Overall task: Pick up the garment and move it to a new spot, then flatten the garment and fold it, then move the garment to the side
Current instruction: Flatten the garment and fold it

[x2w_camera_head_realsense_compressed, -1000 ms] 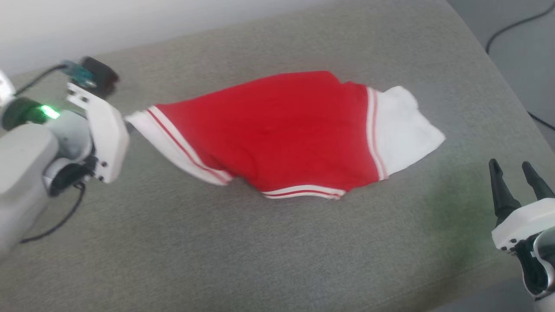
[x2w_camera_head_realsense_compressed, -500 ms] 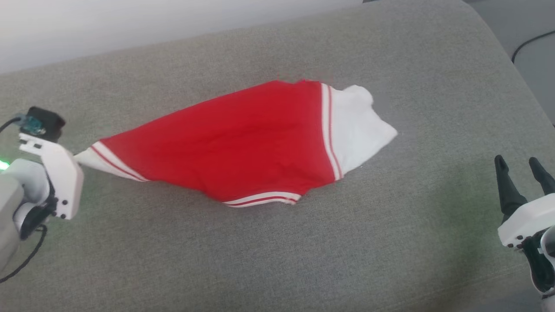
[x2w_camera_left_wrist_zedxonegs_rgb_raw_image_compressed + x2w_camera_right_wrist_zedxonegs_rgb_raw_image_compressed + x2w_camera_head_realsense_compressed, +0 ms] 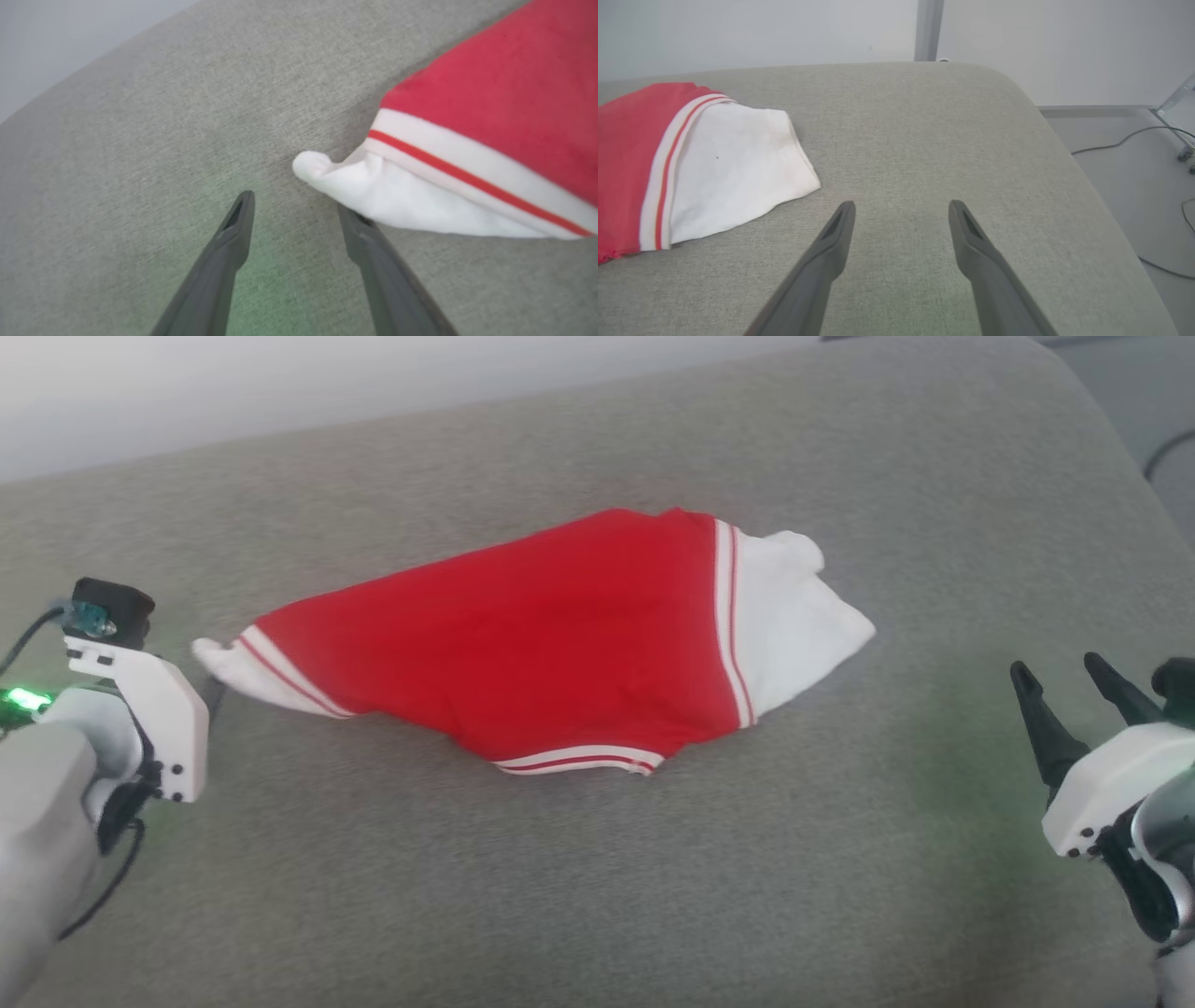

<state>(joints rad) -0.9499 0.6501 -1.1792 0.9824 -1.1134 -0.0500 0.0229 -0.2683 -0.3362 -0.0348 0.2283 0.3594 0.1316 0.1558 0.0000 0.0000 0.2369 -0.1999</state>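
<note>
1. The left gripper [image 3: 295,200] is standing wide and gripping nothing. In the left wrist view, one of its fingers [image 3: 369,252] is lying just under the edge of a white sleeve end [image 3: 373,191].
2. The right gripper [image 3: 901,203] is also gaping wide and empty. It is hovering over bare cushion, near the other white sleeve end [image 3: 733,177] but apart from it.
3. The garment [image 3: 560,635] is lying on the middle of the grey cushion [image 3: 597,896], between the two grippers. It is drawn out sideways into a narrow, tapering shape, with a striped hem showing along its near edge.
4. Judging by this, the placing step is finishing and the flattening is beginning. The shirt is resting in its spot, but it is looking bunched and folded on itself rather than spread.
5. The next move is probably calling for both arms. Each would be taking a fresh pinch on an edge or corner on its own side, then pulling outward and toward the near edge to open the body flat.
6. The loose white tips are looking floppy, so a shallow pinch is risking a slip.
</note>
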